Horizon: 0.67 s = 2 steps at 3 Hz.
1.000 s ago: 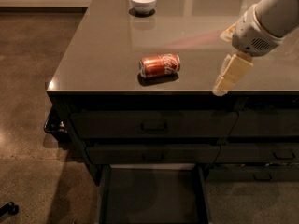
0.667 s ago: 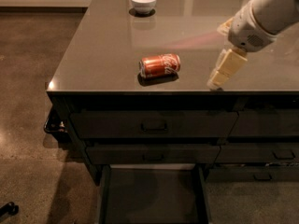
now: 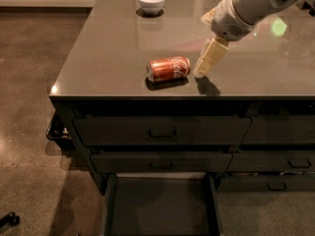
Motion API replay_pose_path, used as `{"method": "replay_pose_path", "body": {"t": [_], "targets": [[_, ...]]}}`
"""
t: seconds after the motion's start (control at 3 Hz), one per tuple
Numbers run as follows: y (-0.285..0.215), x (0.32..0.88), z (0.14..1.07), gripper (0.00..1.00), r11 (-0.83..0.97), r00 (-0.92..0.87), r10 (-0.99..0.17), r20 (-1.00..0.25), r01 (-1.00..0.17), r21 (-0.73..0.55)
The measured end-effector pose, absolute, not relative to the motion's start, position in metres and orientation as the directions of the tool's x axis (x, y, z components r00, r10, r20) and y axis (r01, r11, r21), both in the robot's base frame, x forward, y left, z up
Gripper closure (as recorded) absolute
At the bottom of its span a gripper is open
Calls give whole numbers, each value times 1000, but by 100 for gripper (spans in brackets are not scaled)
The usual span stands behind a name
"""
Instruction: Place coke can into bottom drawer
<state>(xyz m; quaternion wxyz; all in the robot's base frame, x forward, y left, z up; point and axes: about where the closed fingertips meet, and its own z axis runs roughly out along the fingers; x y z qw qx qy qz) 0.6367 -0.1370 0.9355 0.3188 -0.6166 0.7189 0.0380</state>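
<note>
The coke can (image 3: 168, 69) lies on its side near the front of the dark countertop (image 3: 103, 58). My gripper (image 3: 203, 71) reaches in from the upper right on a white arm. Its cream fingers point down just right of the can, close to the can's right end and low over the counter. The bottom drawer (image 3: 160, 205) of the left column is pulled open below the counter, a wide dark box with nothing in it.
A white bowl (image 3: 151, 1) stands at the back of the counter. Two shut drawer fronts with handles (image 3: 162, 132) sit above the open drawer. The right column's drawers (image 3: 278, 161) are shut. A dark object (image 3: 9, 219) lies on the floor at lower left.
My gripper has moved left toward the can's right end. The can has not moved.
</note>
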Motion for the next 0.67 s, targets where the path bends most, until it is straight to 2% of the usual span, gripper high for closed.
{"method": "replay_pose_path", "body": {"t": [0.33,0.67], "targets": [[-107,661,913,0,183,9,-842,-539,-936,-301],[-107,661,913,0,183,9,-842,-539,-936,-301]]}}
